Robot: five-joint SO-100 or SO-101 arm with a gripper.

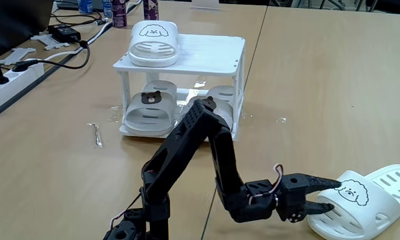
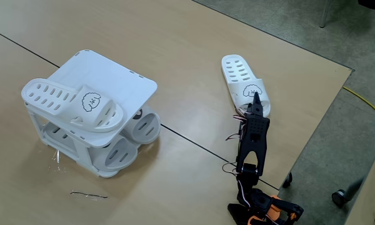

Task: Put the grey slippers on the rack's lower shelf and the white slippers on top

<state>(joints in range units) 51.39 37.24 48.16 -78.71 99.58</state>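
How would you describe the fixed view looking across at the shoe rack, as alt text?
A black robot arm's open tool reaches a white slipper lying on the wooden table. Behind, a white rack holds another white slipper on top and two grey slippers below.

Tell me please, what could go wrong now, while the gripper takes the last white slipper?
1. The gripper reaches the loose white slipper at its strap edge; a shallow bite might slip off.
2. This slipper lies close to the table edge, so a push could send it off.
3. On the rack, the placed white slipper overhangs one side.
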